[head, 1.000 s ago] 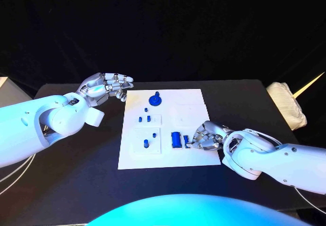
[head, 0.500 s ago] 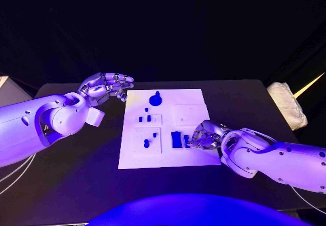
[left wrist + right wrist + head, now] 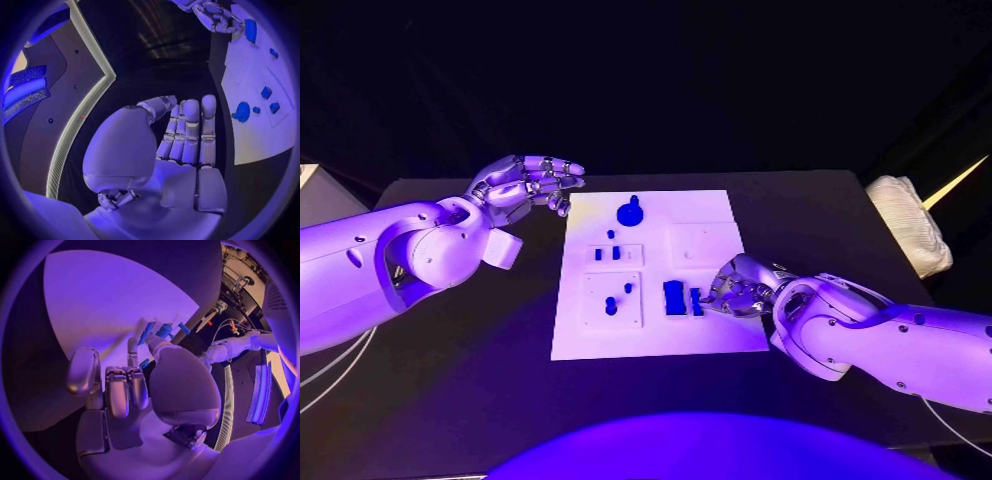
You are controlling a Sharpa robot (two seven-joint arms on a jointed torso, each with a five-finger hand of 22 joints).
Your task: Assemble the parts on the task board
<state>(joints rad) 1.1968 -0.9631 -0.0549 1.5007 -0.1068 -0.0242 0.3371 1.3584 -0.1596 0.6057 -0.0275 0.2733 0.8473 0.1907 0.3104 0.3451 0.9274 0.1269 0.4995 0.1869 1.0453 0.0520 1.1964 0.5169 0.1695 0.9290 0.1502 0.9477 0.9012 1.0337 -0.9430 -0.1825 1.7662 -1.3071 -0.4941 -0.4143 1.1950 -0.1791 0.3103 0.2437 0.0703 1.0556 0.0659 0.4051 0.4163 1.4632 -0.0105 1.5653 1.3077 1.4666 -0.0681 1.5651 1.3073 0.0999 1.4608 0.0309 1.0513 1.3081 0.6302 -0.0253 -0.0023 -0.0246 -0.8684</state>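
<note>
Nothing much had shifted over the last second: the right hand stayed low on the white board, its fingers curled down beside the blue block and a smaller blue piece touching its fingertips; whether it pinched that piece I cannot tell. Beyond those fingers stood the blue knob. Just off the board's far corner, the left hand hovered empty, fingers loosely curled and apart.

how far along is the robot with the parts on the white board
Early to midway. Several small blue parts already stand on the white task board. The right robot hand works at the blue pieces near the board's right side; whether it grips one is unclear. The left robot hand hovers empty beside the board.
</note>
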